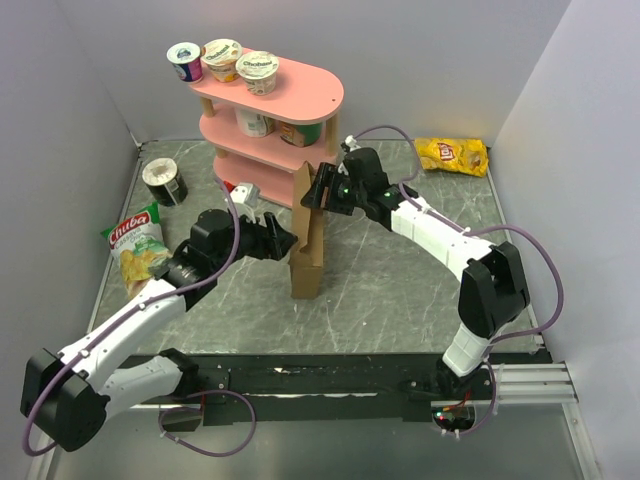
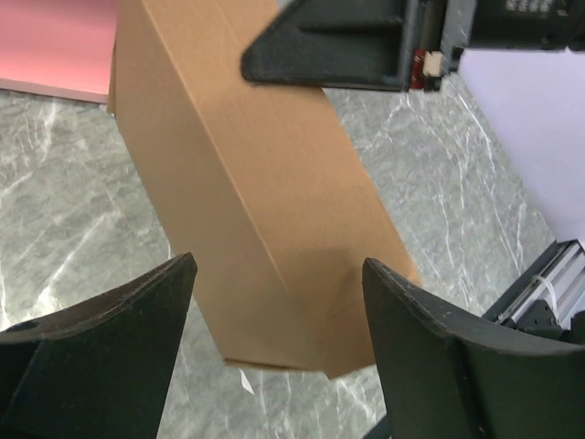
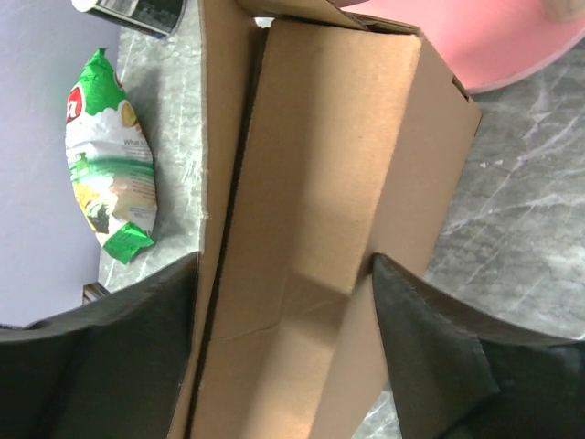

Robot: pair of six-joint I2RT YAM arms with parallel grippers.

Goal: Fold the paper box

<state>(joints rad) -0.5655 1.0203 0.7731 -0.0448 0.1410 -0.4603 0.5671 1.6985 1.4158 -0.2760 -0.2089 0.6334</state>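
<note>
paper box [image 1: 307, 250] end-on before pink shelf [image 1: 270, 110]: right fingers [image 3: 439, 366] clamp far end steady, left fingers [image 2: 110, 338] wide open astride near end.

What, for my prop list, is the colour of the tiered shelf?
Pink; the shelf shows best in the top external view.

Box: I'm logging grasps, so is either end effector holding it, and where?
The right end effector clamps the box toward its far end, by the shelf. The left end effector straddles it toward its near end; whether it touches cannot be told.
</note>
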